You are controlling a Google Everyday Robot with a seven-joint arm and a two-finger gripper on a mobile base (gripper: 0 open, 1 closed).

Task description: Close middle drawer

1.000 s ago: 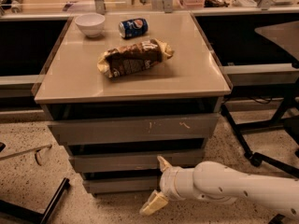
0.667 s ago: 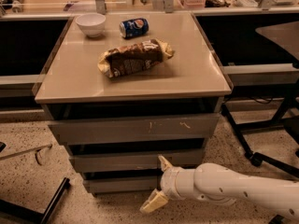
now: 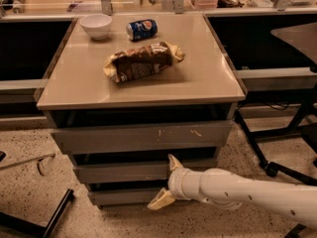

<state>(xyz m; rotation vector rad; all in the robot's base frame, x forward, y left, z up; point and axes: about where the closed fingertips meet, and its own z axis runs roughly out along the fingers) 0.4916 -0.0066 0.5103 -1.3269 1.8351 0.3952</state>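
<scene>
The middle drawer is a plain grey front under the scratched top drawer and above the lowest grey front. It stands slightly out, with a dark gap above it. My gripper is open right in front of the drawers at the right of centre. Its upper finger touches or nearly touches the middle drawer's front. Its lower finger hangs by the lowest front. My white arm comes in from the lower right.
On the cabinet top lie a chip bag, a blue can and a white bowl. Black chair legs stand at the right. A dark bar lies on the floor at the lower left.
</scene>
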